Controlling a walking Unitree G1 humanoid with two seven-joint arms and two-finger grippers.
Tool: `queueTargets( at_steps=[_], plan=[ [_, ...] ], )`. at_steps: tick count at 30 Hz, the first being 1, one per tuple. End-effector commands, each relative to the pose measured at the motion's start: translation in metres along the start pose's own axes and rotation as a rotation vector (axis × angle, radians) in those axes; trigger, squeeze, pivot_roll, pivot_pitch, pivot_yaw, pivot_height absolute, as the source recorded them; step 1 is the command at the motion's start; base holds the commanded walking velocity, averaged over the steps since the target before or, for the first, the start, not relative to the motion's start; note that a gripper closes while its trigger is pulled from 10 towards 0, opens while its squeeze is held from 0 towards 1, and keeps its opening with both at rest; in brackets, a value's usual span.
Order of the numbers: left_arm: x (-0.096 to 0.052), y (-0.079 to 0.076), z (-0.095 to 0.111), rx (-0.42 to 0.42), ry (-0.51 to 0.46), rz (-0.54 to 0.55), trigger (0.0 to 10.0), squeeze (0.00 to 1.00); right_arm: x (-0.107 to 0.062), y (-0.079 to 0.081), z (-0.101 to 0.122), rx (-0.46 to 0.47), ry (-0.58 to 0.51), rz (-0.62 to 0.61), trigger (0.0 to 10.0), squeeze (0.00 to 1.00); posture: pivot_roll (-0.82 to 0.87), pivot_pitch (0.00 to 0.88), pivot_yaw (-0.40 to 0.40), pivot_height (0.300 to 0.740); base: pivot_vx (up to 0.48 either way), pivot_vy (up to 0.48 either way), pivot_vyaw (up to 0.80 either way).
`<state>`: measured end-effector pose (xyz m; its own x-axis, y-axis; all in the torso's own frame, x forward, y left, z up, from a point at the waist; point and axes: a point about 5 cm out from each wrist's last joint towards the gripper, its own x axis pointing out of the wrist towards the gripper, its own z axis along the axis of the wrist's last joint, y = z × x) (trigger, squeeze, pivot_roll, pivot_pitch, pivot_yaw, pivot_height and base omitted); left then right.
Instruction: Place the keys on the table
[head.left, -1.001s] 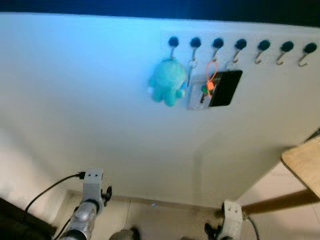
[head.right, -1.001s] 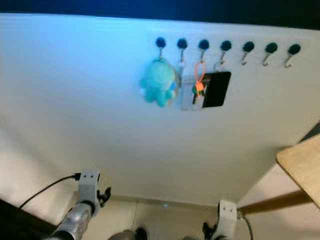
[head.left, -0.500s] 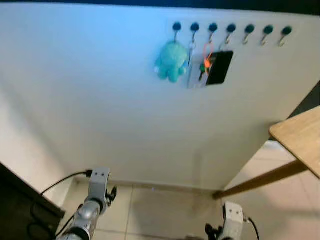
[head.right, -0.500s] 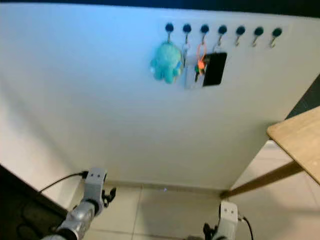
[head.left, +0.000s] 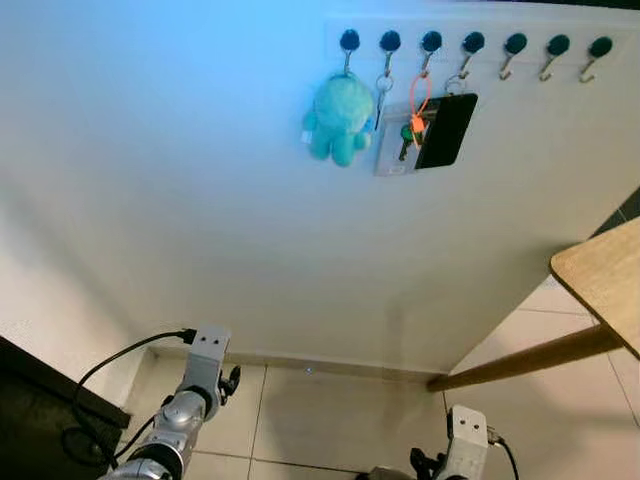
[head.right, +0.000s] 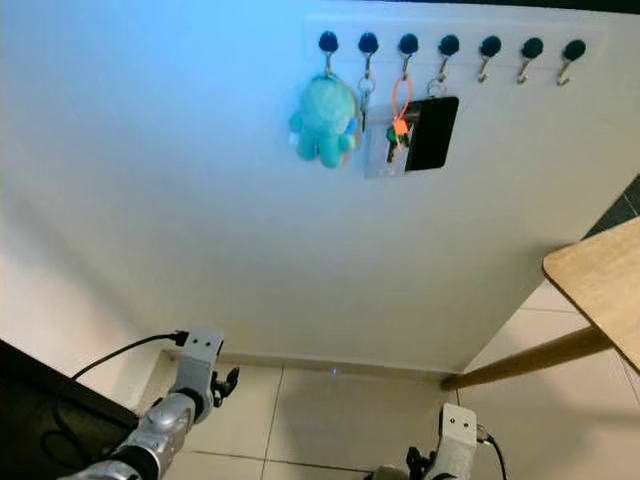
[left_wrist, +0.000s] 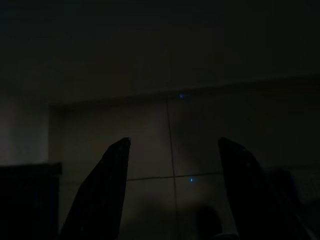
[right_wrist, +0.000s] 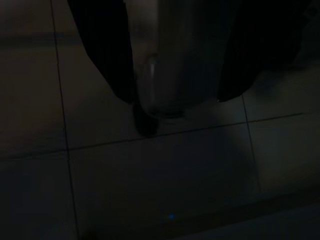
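- Shifted across the whole picture since half a second ago: hook row higher in frame and wall nearer, so camera motion rather than any move of the hanging things.
- Left gripper (left_wrist: 172, 190) hanging low by the floor, fingers spread wide with nothing between, aimed at the dim tiles and baseboard; left arm with its black cable in the head view.
- Right gripper (right_wrist: 175, 60) also down low over the tiles (head.right: 330, 420), fingers apart and holding nothing; both arms idle, probably kept down while walking up to the wall.
- Keys (head.left: 412, 128) on an orange loop, high above and well ahead of both grippers, on the third hook of the hook row (head.left: 470, 45), out of reach from where the arms hang.
- Just beside the keys: teal plush keychain (head.left: 336, 118) on the first hook, a metal ring on the second, black card (head.left: 446, 130) on the fourth, overlapping a pale wall plate; hung so each lifts off its own hook.
- Tabletop (head.left: 600, 280), light wood on a slanted leg, off to the right gripper's side and above it, well apart from the hooks: likely drop spot.
- Plain pale wall lit bluish, beige floor tiles, dark furniture edge at the left arm's side.
- Approach stage by the look of it; reach up and lift of the loop not yet begun.
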<state>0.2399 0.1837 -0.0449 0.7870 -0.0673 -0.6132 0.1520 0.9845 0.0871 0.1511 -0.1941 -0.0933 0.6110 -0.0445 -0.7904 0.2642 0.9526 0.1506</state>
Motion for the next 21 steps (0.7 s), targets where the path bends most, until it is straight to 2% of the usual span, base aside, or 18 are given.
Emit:
queueTargets(
  at_steps=[1,9,11,13,14,16,17,19,20,21],
  plan=[
    [-0.002,0.001,-0.005,-0.014,0.0,0.014,10.0,0.03,-0.001,-0.004,-0.001,0.002,0.001,-0.015,10.0,0.0,0.03,0.058,0.031,0.74,0.0,0.0,0.0],
    [-0.003,0.009,-0.003,-0.022,-0.023,0.083,10.0,0.02,0.001,-0.003,0.005,-0.018,-0.024,-0.011,10.0,0.0,0.03,0.059,0.029,0.74,0.0,0.0,0.0],
    [-0.003,0.011,-0.001,-0.029,-0.035,0.106,10.0,0.03,0.001,-0.003,0.011,-0.053,-0.056,-0.015,10.0,0.0,0.03,0.057,0.03,0.74,0.0,0.0,0.0],
    [-0.004,0.013,0.001,-0.033,-0.051,0.128,10.0,0.03,0.002,-0.002,0.027,-0.155,-0.146,-0.022,10.0,0.0,0.03,0.058,0.03,0.74,0.0,0.0,0.0],
    [-0.004,0.013,0.001,-0.033,-0.051,0.128,10.0,0.03,0.002,-0.002,0.027,-0.155,-0.146,-0.022,10.0,0.0,0.03,0.058,0.03,0.74,0.0,0.0,0.0],
    [-0.003,0.014,0.006,-0.026,-0.09,0.111,10.0,0.04,0.0,0.004,0.056,-0.289,-0.336,0.0,10.0,0.0,0.02,0.062,0.034,0.74,0.0,0.0,0.0],
    [-0.003,0.014,0.006,-0.026,-0.09,0.111,10.0,0.04,0.0,0.004,0.056,-0.289,-0.336,0.0,10.0,0.0,0.02,0.062,0.034,0.74,0.0,0.0,0.0],
    [-0.004,0.015,0.022,0.003,-0.207,0.047,10.0,0.07,-0.01,0.022,0.097,-0.394,-0.604,0.077,10.0,0.0,0.01,0.065,0.04,0.74,0.0,0.0,0.0],
    [-0.005,0.015,0.029,0.014,-0.256,0.025,10.0,0.07,-0.016,0.029,0.11,-0.423,-0.692,0.104,10.0,0.0,0.01,0.065,0.04,0.74,0.0,0.0,0.0],
    [-0.005,0.015,0.029,0.014,-0.256,0.025,10.0,0.07,-0.016,0.029,0.11,-0.423,-0.692,0.104,10.0,0.0,0.01,0.065,0.04,0.74,0.0,0.0,0.0]
  ],
)
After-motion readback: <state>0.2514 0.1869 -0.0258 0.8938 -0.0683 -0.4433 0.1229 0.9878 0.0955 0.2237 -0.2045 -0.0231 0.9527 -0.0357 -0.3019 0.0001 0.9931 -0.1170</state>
